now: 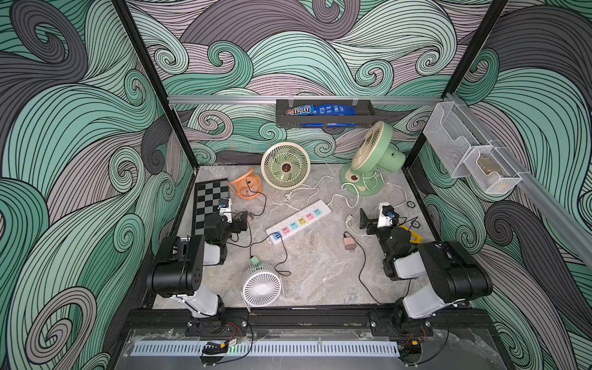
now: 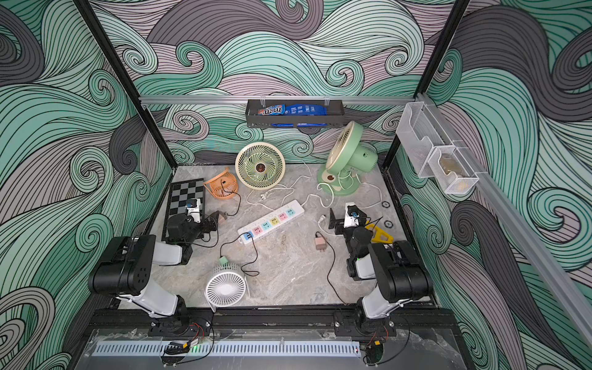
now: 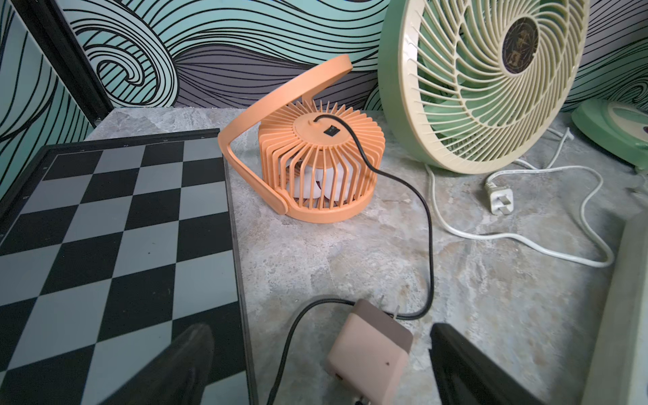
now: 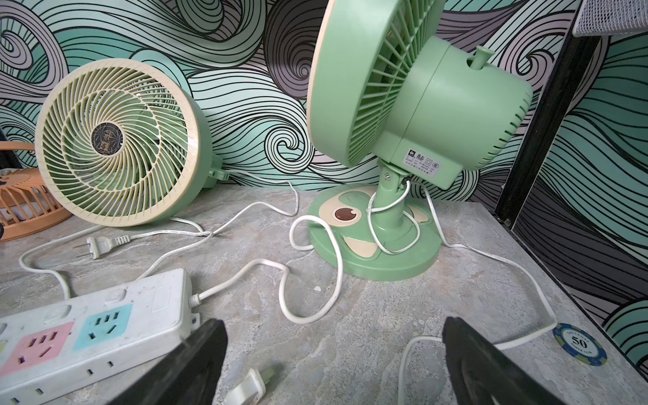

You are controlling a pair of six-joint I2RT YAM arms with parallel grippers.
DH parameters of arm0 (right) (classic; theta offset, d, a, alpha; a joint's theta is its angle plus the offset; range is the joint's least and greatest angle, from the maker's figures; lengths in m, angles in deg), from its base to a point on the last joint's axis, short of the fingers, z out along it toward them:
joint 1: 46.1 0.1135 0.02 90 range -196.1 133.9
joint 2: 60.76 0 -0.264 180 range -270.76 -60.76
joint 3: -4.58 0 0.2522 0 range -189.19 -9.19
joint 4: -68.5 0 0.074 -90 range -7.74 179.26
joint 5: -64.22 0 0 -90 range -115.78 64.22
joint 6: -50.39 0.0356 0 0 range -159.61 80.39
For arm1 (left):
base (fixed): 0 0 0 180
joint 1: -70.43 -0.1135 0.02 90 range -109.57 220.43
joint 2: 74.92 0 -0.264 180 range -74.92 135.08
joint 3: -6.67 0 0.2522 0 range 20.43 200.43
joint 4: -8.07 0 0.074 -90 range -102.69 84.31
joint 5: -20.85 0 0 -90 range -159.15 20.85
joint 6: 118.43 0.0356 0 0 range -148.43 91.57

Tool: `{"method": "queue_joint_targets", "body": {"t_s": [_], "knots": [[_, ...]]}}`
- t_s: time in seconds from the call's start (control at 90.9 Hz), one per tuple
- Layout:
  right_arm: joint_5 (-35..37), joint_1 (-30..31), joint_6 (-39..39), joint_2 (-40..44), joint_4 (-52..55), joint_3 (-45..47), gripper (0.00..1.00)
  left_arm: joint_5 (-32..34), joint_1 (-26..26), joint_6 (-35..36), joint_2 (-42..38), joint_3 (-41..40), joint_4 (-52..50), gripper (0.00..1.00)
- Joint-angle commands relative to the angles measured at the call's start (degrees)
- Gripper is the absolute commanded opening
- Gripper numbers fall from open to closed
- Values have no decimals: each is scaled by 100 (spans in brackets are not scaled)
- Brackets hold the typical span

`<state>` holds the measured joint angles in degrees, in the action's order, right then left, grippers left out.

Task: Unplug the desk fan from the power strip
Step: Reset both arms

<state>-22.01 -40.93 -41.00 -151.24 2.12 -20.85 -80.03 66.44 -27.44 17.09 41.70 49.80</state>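
Note:
The power strip (image 1: 299,221) (image 2: 272,221) lies slanted mid-table, and its pastel sockets are all empty. A black cable sits in its blue USB end (image 1: 277,236) and loops towards the small white desk fan (image 1: 261,286) (image 2: 226,288) near the front edge. My left gripper (image 1: 245,218) (image 3: 326,368) is open left of the strip, over a pink-brown adapter (image 3: 368,350) that lies loose between its fingers. My right gripper (image 1: 365,220) (image 4: 336,368) is open to the right of the strip's corded end (image 4: 105,315). A loose white plug (image 4: 249,387) lies on the table below it.
An orange fan (image 1: 246,187), a cream round fan (image 1: 285,166) and a green pedestal fan (image 1: 371,160) stand at the back amid tangled white cords. A chessboard (image 1: 208,205) lies at left. A second pink adapter (image 1: 349,244) and poker chips (image 1: 410,203) lie at right.

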Motion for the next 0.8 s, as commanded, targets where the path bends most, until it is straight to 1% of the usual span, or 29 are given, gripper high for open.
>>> {"method": "queue_joint_targets", "body": {"t_s": [0.0, 0.088, 0.242, 0.286, 0.341, 0.418, 0.506, 0.561, 0.649, 0.682, 0.792], "knots": [[-85, -8, -43, -50, 42, -87, 99, 47, 23, 76, -93, 69, -64, 99], [-98, 12, -77, -6, -96, 25, 99, 46, 26, 78, -94, 68, -64, 99], [-354, 78, -274, -70, -1598, 778, 99, 50, 24, 81, -87, 68, -63, 99], [-229, 63, -199, -178, -1951, 863, 99, 50, 21, 79, -91, 62, -60, 99], [74, 37, -74, -155, -2020, 916, 99, 50, 29, 76, -91, 68, -63, 99], [1165, 126, 199, -159, -2102, 981, 99, 50, 33, 79, -94, 67, -61, 99], [934, 157, 103, -326, -2784, 1183, 99, 52, 34, 76, -91, 68, -69, 99], [913, 240, -6, -248, -2369, 956, 99, 59, 35, 76, -91, 68, -70, 99], [1051, 477, -368, -127, -1250, 462, 99, 59, 33, 76, -93, 65, -70, 99], [1157, 537, -371, -165, -1125, 388, 99, 59, 31, 76, -90, 67, -84, 99], [1112, 514, -346, -176, -1004, 338, 99, 68, 30, 81, -93, 74, -84, 99]]}}
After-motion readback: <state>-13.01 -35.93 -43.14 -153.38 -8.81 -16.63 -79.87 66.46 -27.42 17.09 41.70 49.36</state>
